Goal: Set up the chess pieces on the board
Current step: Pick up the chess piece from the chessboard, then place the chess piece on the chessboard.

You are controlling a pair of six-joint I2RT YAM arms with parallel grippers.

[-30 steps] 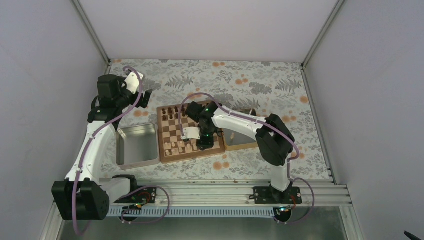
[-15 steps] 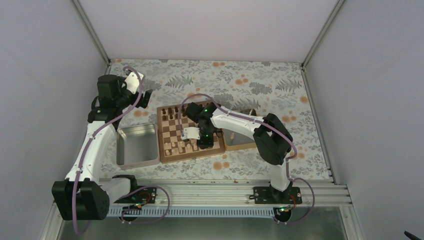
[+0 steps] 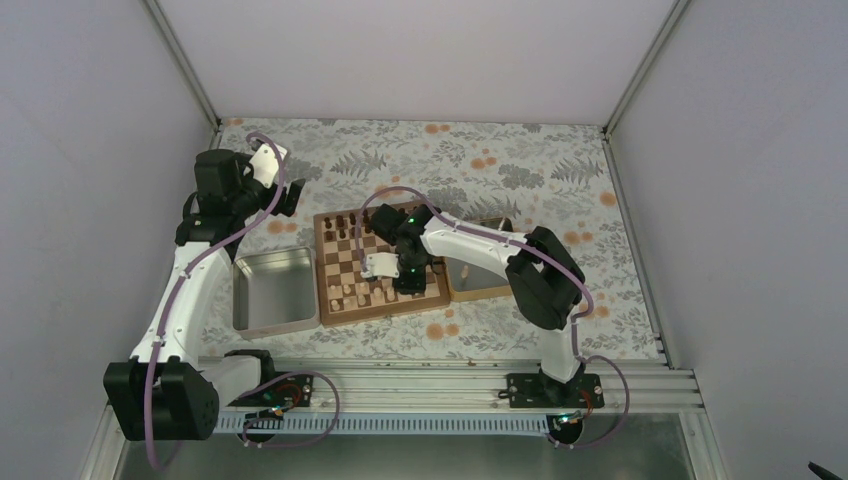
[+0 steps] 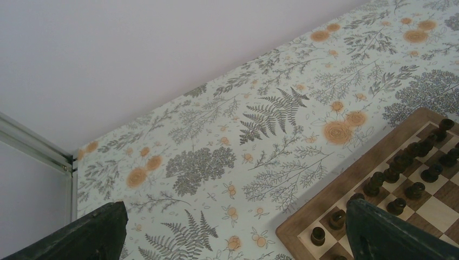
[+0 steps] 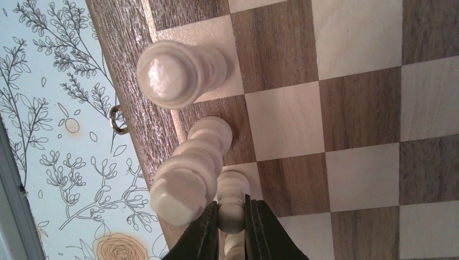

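Note:
The wooden board [image 3: 381, 262] lies mid-table, with dark pieces on its far rows and pale pieces [image 3: 352, 296] on its near rows. My right gripper [image 3: 410, 284] hangs over the board's near right part. In the right wrist view it [image 5: 231, 216] is shut on a pale piece [image 5: 231, 199] that stands on a light square next to the border. Two more pale pieces stand beside it, a tall one [image 5: 189, 173] and a rook-like one [image 5: 178, 73]. My left gripper [image 3: 290, 198] is held high off the board's far left corner, open and empty; its fingers [image 4: 389, 233] frame mostly flowered cloth.
A shiny metal tray [image 3: 270, 290] sits left of the board. A wooden-rimmed tray [image 3: 480, 290] sits right of it, partly under my right arm. A small metal ring [image 5: 116, 119] is fixed to the board's edge. Flowered cloth covers the table.
My right gripper has shifted very slightly over the board's near right part. The left arm has not moved.

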